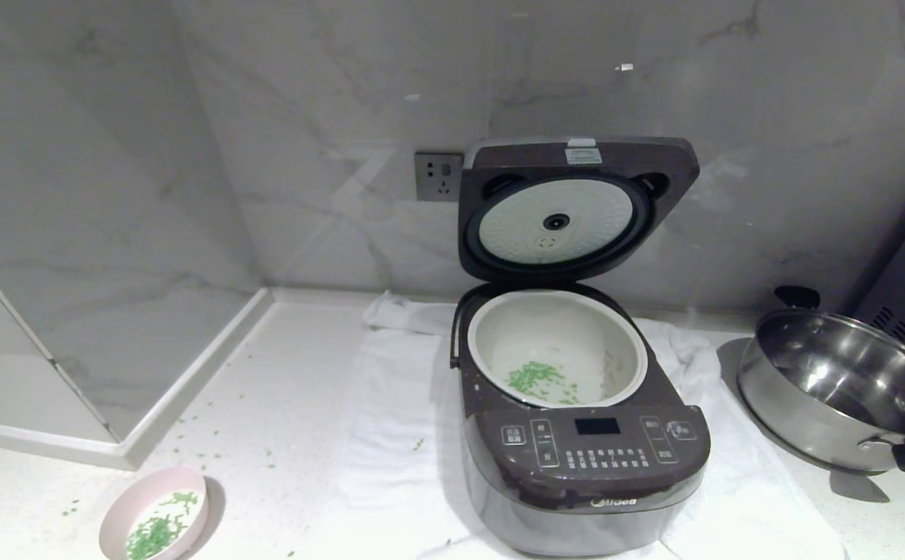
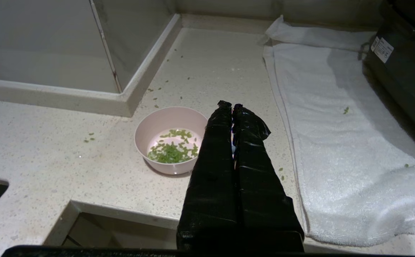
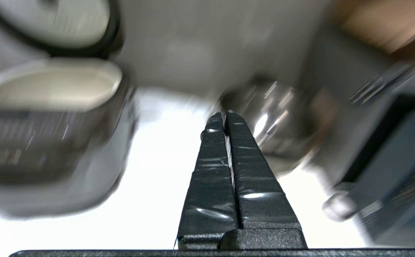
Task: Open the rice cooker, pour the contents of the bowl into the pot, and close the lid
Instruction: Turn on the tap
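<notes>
The dark rice cooker (image 1: 588, 459) stands on a white towel with its lid (image 1: 573, 206) swung up against the wall. Its cream pot (image 1: 557, 342) holds a patch of green contents (image 1: 539, 379). The pink bowl (image 1: 155, 525) sits at the counter's front left with green bits (image 1: 158, 530) still in it. In the left wrist view the bowl (image 2: 164, 123) lies just beside my left gripper (image 2: 231, 106), which is shut and empty above the counter edge. My right gripper (image 3: 224, 114) is shut and empty, between the cooker (image 3: 50, 135) and the steel pan. Neither arm shows in the head view.
A steel pan (image 1: 837, 389) with a black handle stands right of the cooker. The white towel (image 1: 390, 404) covers the counter's middle. Green bits lie scattered on the counter (image 1: 265, 404) near the bowl. A raised marble ledge (image 1: 187, 389) bounds the left. A wall socket (image 1: 438, 176) sits behind.
</notes>
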Motion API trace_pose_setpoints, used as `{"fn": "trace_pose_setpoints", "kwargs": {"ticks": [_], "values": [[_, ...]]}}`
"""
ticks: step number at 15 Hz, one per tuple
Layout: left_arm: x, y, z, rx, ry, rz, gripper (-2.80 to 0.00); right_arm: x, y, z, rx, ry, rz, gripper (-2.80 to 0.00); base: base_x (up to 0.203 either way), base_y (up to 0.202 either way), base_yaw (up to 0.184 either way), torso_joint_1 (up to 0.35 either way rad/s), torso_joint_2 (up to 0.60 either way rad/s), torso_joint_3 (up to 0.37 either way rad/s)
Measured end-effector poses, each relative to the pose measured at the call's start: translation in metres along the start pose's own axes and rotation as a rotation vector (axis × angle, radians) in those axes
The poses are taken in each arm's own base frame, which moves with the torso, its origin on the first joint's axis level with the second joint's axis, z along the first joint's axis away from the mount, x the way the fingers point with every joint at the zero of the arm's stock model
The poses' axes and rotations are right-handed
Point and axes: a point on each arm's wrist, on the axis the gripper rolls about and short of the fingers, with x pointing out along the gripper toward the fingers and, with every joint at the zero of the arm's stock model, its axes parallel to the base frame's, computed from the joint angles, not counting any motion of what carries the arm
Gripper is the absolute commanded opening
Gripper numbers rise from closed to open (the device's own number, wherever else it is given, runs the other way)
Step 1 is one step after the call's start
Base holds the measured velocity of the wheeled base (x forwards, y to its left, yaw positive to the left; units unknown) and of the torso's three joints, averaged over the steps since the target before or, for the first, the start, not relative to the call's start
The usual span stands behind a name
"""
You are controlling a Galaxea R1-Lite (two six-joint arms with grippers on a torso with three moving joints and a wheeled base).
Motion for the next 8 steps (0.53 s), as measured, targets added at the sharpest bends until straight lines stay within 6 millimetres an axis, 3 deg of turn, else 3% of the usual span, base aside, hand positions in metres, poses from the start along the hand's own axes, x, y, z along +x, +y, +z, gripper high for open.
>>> {"fn": "trace_pose_setpoints", "kwargs": {"ticks": [4, 8], "values": [[0.000, 0.000, 0.000, 0.000, 0.000, -0.001, -2.80, 0.029, 0.008, -0.054, -0.054, 0.048, 0.037, -2.80, 0.000, 0.000, 0.000, 0.000, 0.00, 0.000], [0.000, 0.000, 0.000, 0.000, 0.000, -0.001, -2.80, 0.039, 0.012, -0.071, -0.038, -0.020, 0.093, -2.80, 0.000, 0.000, 0.000, 0.000, 0.00, 0.000]]}}
